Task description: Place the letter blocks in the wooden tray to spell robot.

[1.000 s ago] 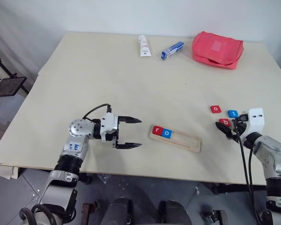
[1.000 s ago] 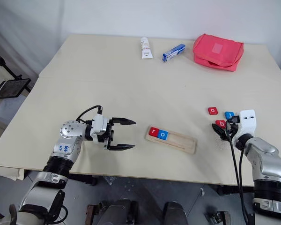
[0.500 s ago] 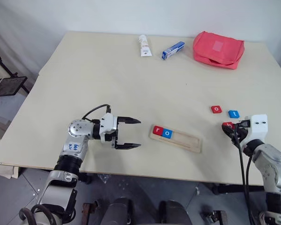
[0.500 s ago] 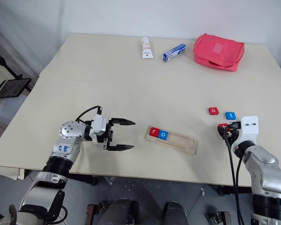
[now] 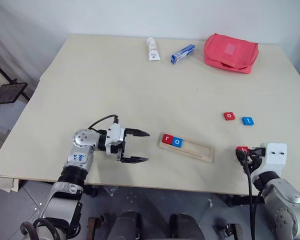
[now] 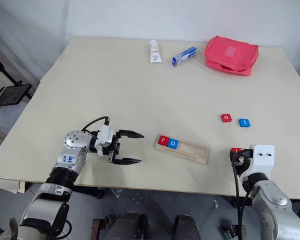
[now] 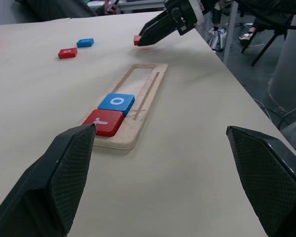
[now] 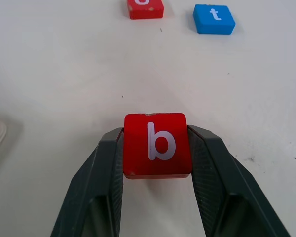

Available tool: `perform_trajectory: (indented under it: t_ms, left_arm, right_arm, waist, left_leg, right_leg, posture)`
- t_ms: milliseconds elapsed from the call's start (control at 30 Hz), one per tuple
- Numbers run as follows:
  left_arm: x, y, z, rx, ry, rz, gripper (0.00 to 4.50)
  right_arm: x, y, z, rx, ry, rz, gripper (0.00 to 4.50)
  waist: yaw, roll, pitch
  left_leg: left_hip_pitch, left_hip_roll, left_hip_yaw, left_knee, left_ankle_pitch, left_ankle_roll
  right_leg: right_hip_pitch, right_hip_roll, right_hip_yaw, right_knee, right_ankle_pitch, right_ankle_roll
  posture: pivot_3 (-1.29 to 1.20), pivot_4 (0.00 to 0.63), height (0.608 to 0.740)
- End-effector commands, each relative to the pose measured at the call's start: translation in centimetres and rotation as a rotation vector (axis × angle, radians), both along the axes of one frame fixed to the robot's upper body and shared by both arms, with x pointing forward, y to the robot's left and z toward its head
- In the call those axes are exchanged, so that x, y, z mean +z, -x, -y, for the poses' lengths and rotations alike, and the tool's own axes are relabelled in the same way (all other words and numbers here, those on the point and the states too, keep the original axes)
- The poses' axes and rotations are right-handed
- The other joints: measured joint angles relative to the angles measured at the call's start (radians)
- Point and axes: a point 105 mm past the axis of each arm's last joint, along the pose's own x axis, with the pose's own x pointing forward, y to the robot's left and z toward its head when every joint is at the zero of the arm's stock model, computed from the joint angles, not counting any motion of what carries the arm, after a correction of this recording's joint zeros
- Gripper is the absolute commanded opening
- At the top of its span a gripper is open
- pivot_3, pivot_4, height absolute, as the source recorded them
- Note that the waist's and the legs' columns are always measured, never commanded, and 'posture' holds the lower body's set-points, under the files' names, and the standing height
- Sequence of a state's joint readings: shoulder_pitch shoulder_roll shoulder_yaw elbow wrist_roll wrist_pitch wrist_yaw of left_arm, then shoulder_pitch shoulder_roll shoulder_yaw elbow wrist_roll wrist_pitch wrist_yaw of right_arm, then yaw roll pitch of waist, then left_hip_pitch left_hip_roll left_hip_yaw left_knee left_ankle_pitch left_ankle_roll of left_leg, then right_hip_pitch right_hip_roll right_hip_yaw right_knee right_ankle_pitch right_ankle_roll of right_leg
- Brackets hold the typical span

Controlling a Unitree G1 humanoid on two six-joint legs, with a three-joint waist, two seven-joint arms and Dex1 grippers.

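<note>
Letter blocks are in three places. A red "r" (image 5: 167,138) and a blue "o" (image 5: 178,142) sit side by side at the left end of the wooden tray (image 5: 197,151), which lies near the front edge of the bench (image 5: 115,80). A red "o" (image 5: 229,116) and a blue "t" (image 5: 247,120) rest flat on the bench, well apart from the tray, off to its right and further back. The red "b" (image 8: 157,143) is pinched by its two side edges in the jaws of the right gripper (image 5: 243,152), its letter facing up.

A second ago that gripper was down among the loose blocks beside the "o" and "t"; it has since closed on the "b" and drawn back toward the robot, so the block now hangs near the bench's front edge, to the right of the tray (the other two loose blocks have not shifted).

The left gripper (image 5: 137,146) hovers just left of the tray, level, jaws spread wide and empty.

With "r" and "o" seated, the "b" probably goes next onto the bench, to the right of the tray; then the "b", the red "o" and the "t" remain.

Further back lie a white tube (image 5: 152,48), a blue-and-white box (image 5: 183,53) and a red pouch (image 5: 231,52).
</note>
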State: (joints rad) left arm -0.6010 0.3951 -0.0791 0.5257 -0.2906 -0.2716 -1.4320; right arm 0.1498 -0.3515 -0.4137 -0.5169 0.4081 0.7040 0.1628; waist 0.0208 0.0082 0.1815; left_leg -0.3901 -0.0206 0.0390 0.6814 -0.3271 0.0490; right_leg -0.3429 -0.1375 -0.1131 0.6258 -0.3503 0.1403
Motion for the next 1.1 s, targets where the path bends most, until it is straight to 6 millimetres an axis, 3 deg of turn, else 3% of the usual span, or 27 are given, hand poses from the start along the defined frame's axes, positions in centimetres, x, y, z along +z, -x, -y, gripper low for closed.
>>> perform_trajectory:
  t_ms: [33, 67, 367, 533, 700, 933, 1100]
  left_arm:
    - [0.4, 0.1, 0.1, 0.006, 0.044, 0.011, 4.50]
    - [0.4, 0.1, 0.2, 0.009, 0.052, 0.013, 4.50]
    - [0.9, 0.1, 0.5, 0.021, 0.095, 0.029, 4.50]
    - [1.1, 0.1, 0.5, 0.020, 0.108, 0.025, 4.50]
    - [1.6, 0.1, 0.5, 0.013, 0.120, 0.024, 4.50]
    - [2.5, 0.0, 0.8, -0.007, 0.118, 0.026, 4.50]
    - [2.5, 0.0, 0.9, -0.012, 0.118, 0.027, 4.50]
  right_arm:
    - [0.7, 0.3, -0.8, 0.015, 0.005, 0.028, 1.48]
    - [0.5, 0.3, -0.8, 0.014, 0.004, 0.026, 1.48]
    - [0.7, 0.1, -0.6, 0.020, 0.020, 0.037, 4.49]
    - [1.2, 0.6, -0.2, 0.058, 0.063, 0.031, 4.49]
    - [1.8, 2.0, -1.1, 0.380, 0.272, -0.066, 4.49]
    - [2.6, 1.9, 0.4, 0.728, 0.505, -0.200, 4.49]
    - [2.3, 0.6, 2.6, 0.930, 0.615, -0.341, 4.49]
  waist:
    - [0.000, 0.000, 0.000]
    - [0.000, 0.000, 0.000]
    - [0.001, 0.000, 0.000]
    - [0.001, 0.000, 0.000]
    - [0.003, 0.000, 0.000]
    - [0.001, 0.000, 0.000]
    - [0.001, -0.002, 0.001]
  left_leg:
    - [0.000, 0.000, 0.000, 0.000, 0.000, 0.000]
    - [0.000, 0.000, 0.000, 0.000, 0.000, 0.000]
    - [0.000, -0.001, 0.000, 0.000, 0.000, 0.000]
    - [0.000, -0.001, 0.000, 0.000, 0.000, 0.000]
    - [0.000, -0.001, 0.000, 0.000, -0.001, 0.001]
    - [0.000, -0.001, 0.003, 0.000, -0.001, 0.002]
    - [0.000, 0.000, 0.003, 0.001, 0.000, 0.002]
  right_leg:
    - [0.000, 0.000, 0.000, 0.000, 0.000, 0.000]
    - [0.000, 0.000, 0.001, 0.000, 0.000, 0.000]
    - [0.000, 0.000, 0.002, 0.000, 0.000, 0.000]
    - [0.000, 0.000, 0.002, 0.000, 0.000, 0.000]
    - [0.000, 0.000, 0.003, 0.000, 0.000, 0.000]
    - [0.001, 0.000, 0.002, -0.003, 0.000, 0.000]
    - [0.003, 0.000, 0.001, -0.005, 0.000, 0.000]
  posture:
    - [0.00, 0.150, 0.740]
    - [0.00, 0.150, 0.740]
    - [0.00, 0.150, 0.740]
    - [0.00, 0.150, 0.740]
    - [0.00, 0.150, 0.740]
    - [0.00, 0.150, 0.740]
    - [0.00, 0.150, 0.740]
